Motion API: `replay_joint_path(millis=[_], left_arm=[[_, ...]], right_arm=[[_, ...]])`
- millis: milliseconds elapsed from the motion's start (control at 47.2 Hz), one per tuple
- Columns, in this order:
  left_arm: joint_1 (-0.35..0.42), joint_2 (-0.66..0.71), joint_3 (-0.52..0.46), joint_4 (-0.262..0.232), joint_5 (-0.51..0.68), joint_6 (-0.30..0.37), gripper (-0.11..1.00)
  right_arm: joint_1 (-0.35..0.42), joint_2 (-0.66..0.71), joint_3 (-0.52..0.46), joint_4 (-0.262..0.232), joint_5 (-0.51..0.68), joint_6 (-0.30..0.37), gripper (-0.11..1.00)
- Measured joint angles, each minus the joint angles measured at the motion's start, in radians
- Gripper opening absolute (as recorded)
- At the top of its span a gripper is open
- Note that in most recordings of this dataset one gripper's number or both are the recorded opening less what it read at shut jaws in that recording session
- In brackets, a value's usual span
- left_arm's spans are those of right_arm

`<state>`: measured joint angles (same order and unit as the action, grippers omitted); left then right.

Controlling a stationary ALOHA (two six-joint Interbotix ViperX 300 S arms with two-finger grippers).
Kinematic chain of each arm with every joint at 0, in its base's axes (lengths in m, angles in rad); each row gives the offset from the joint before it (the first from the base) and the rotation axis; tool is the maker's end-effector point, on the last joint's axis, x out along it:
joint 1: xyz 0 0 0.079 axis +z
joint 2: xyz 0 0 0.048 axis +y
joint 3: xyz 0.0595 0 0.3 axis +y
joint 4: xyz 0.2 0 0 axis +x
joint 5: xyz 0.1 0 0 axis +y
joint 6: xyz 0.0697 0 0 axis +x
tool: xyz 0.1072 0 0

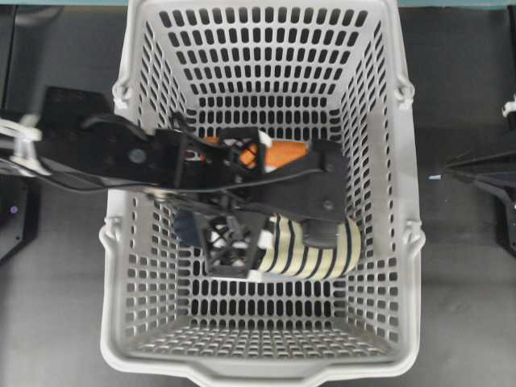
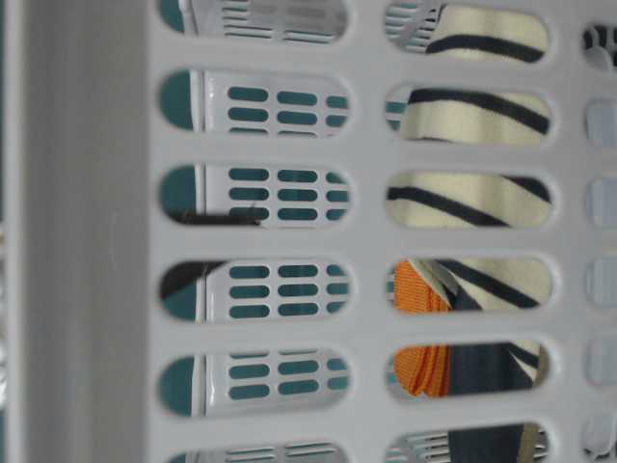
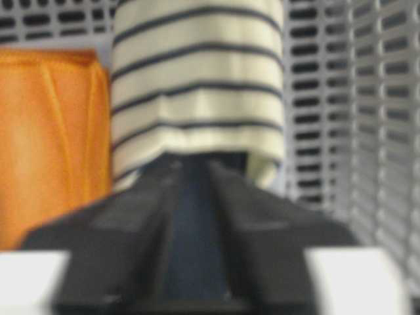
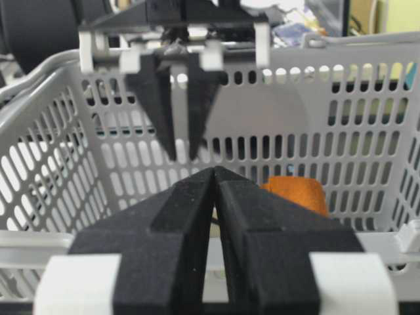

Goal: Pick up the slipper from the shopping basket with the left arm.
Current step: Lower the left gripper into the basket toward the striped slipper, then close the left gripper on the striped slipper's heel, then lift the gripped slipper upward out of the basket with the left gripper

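The left arm (image 1: pixel 121 149) reaches from the side over the rim of the shopping basket (image 1: pixel 407 161) and down into it. In its wrist view, the left end effector (image 3: pixel 193 167) has its two black fingers (image 3: pixel 125 223) spread by a narrow gap. The right wrist view shows the perforated wall through that gap, with nothing pinched between them.

The slipper (image 1: pixel 322 254) lies on the basket floor, straight ahead of the left fingertips and very close to them. Its cream, navy-striped upper fills the wrist view just beyond the tips, and dark navy shows in the slot between the fingers. That view is too blurred to tell whether the tips touch the fabric.

The folded orange cloth (image 1: pixel 286 151) lies just beside the slipper, on the left of the fingers as the wrist camera sees them. The basket's long wall stands close on their other side. From overhead, the arm's black housing covers part of both cloth and slipper. Through the oblong holes in the table-level view, striped fabric shows above a patch of orange and navy.

The right arm (image 1: pixel 484 173) sits outside the basket on the dark surface (image 1: pixel 459 282), well apart from the slipper. The right end effector (image 4: pixel 215 172) is pressed together with its tips meeting, holds nothing, and points at the basket's outer wall.
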<state>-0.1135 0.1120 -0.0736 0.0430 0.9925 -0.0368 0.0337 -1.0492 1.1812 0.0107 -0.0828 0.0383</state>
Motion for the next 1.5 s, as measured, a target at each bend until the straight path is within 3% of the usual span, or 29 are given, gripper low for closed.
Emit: replay_joint_path(millis=[106, 212, 698, 825, 995, 1101, 1312, 1503], left_arm=[[-0.009, 0.035, -0.029, -0.002, -0.005, 0.003, 0.72], [-0.02, 0.069, -0.044, 0.0, 0.002, 0.003, 0.9], [-0.02, 0.202, 0.014, -0.002, -0.043, -0.006, 0.9], [-0.018, 0.199, 0.032, -0.002, -0.089, -0.003, 0.76], [-0.02, 0.196, 0.037, 0.0, -0.103, 0.005, 0.3], [-0.017, 0.189, 0.026, 0.0, -0.08, 0.006, 0.1], [-0.012, 0.14, -0.057, -0.002, 0.058, 0.014, 0.09], [-0.008, 0.121, -0.225, 0.0, 0.244, -0.002, 0.09]], right_arm=[[0.006, -0.002, 0.0, 0.0, 0.003, 0.0, -0.01], [0.012, -0.002, 0.0, 0.0, 0.003, 0.0, -0.01], [0.017, -0.005, 0.0, 0.0, 0.003, 0.0, -0.01], [0.017, -0.005, 0.0, 0.002, 0.003, 0.0, -0.01], [0.017, -0.005, 0.0, 0.0, 0.003, 0.0, -0.01], [0.017, -0.003, 0.0, 0.002, 0.003, 0.0, -0.01], [0.017, -0.003, 0.0, 0.002, 0.003, 0.0, -0.01], [0.017, -0.005, 0.002, 0.002, 0.003, 0.0, -0.01]])
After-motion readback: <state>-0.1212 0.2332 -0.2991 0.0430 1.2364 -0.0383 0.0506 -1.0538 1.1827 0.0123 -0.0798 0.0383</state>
